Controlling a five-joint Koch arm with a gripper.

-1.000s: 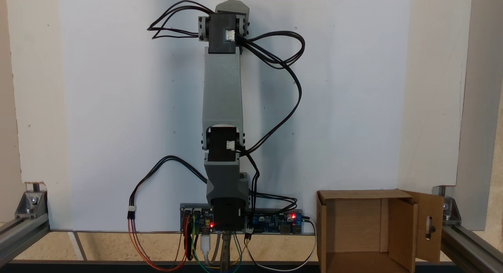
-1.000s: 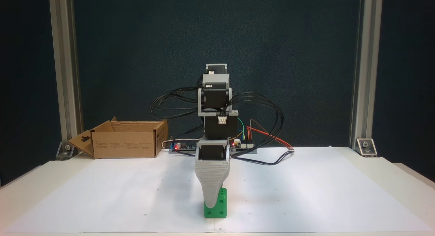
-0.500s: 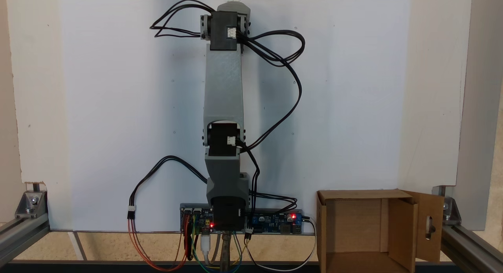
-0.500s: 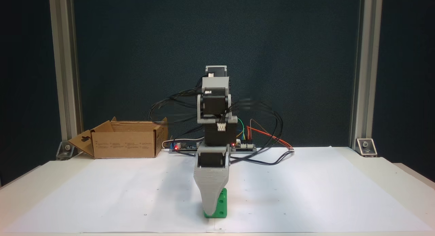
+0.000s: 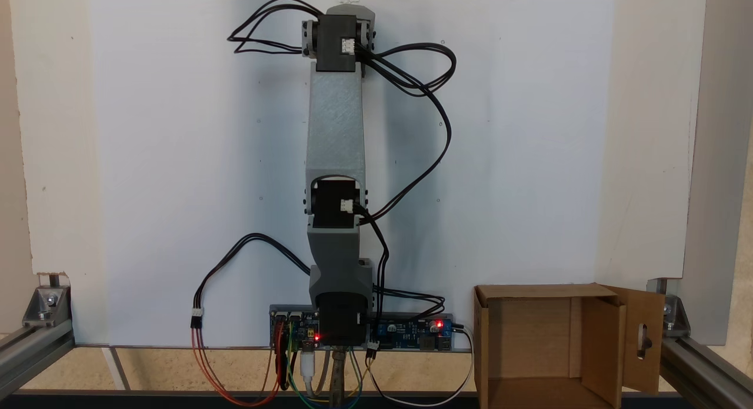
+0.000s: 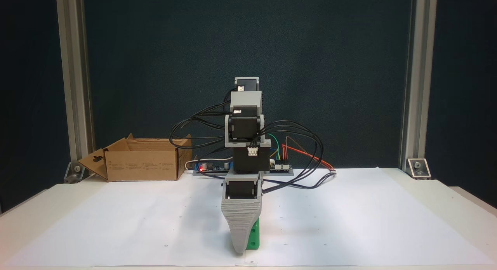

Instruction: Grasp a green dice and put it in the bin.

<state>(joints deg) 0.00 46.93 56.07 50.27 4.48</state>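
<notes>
Green dice aside for a moment, the white paper sheet (image 6: 349,219) was seen spread across most of the table (image 6: 462,208), flat and wide in both fixed views. On it, the grey arm (image 5: 335,132) was stretched straight out from its base, its wrist bent down toward the sheet's near edge in a fixed view (image 6: 244,126). The bin (image 6: 141,165) was set at the back corner of the table, to the left in that view, well apart from the arm's tip, its top open and one flap with a slot cutout folded outward (image 5: 644,338). The circuit board (image 5: 412,332) was lit with small red lights at the arm's base. The gripper (image 6: 240,246) was lowered to the paper, one grey jaw seen in front and the other hidden behind it, so whether it was clenched could not be told. The green dice (image 6: 253,237) was sat on the paper right behind that jaw, partly covered by it.
</notes>
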